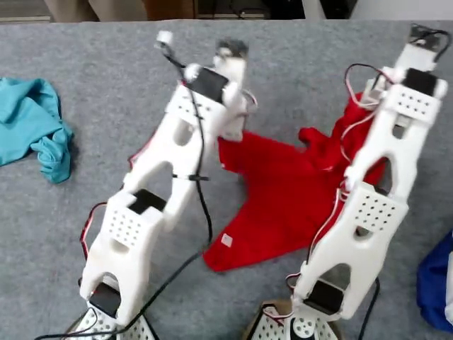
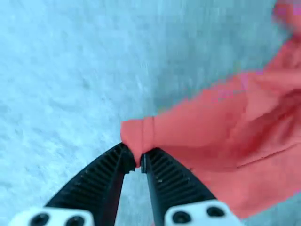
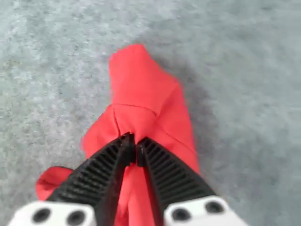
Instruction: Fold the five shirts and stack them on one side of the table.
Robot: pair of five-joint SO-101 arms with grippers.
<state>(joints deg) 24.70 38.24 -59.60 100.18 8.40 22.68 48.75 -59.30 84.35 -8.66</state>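
A red shirt (image 1: 283, 191) lies spread and rumpled on the grey table between the two arms. My left gripper (image 2: 135, 159) is shut on a hemmed corner of the red shirt (image 2: 221, 136), held just above the cloth-covered table. My right gripper (image 3: 135, 146) is shut on a bunched fold of the red shirt (image 3: 141, 94). In the high view the left arm (image 1: 205, 85) stands at the shirt's left edge and the right arm (image 1: 403, 106) over its right side. A teal shirt (image 1: 32, 124) lies crumpled at the far left. A blue shirt (image 1: 435, 283) shows at the right edge.
The table (image 1: 106, 64) is covered in grey fabric. Black cables (image 1: 202, 184) run along the left arm, and red and white wires (image 1: 354, 85) hang by the right arm. Both arm bases stand at the near edge.
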